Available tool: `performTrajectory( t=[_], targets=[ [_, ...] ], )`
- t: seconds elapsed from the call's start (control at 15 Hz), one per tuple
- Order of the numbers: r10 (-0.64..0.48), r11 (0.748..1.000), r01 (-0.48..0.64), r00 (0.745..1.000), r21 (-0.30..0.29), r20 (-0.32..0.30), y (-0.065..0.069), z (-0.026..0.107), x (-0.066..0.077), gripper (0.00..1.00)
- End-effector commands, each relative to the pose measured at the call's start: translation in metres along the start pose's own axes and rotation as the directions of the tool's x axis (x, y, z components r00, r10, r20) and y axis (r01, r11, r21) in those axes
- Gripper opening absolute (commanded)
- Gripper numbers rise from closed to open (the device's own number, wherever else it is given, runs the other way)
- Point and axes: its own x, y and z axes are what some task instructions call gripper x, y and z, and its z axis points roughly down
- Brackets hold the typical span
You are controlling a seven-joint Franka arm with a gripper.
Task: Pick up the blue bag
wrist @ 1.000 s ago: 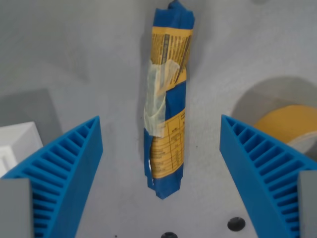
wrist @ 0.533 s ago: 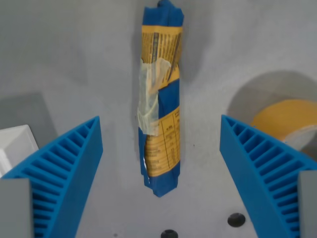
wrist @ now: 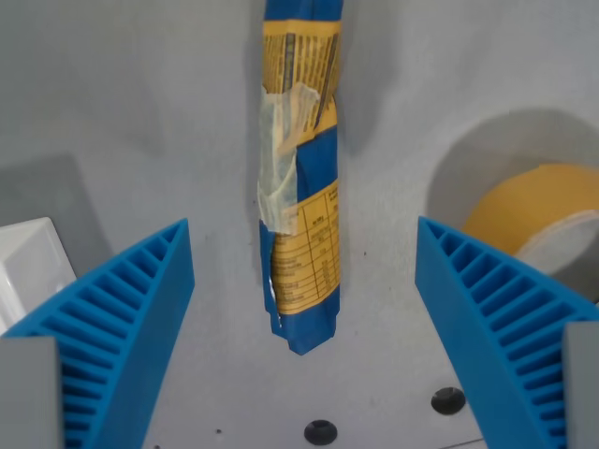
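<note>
Wrist view, blue bag (wrist: 299, 178) lying lengthwise on the grey bench (wrist: 140, 112), centred between the two blue fingers (wrist: 131, 327), fingers spread wide apart, touching nothing, yellow tape roll (wrist: 533, 220) far right.

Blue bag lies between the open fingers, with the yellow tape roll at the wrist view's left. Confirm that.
Not quite. The blue bag does lie between the open gripper's fingers, but the wrist view shows the yellow tape roll at its right, not left.
</note>
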Motion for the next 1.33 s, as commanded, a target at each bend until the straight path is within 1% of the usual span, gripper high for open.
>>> performTrajectory(
  t=[0.07,0.2,0.27,1.33],
  targets=[
    [0.027,0.999,-0.024,0.995,0.038,-0.093,0.002,0.016,-0.003,1.00],
    [0.026,0.999,-0.022,0.995,0.043,-0.101,0.000,0.026,-0.003,1.00],
    [0.025,0.999,-0.021,0.995,0.045,-0.101,-0.001,0.031,-0.005,0.00],
    [0.025,0.999,-0.021,0.995,0.045,-0.101,-0.001,0.031,-0.005,0.00]
  ],
)
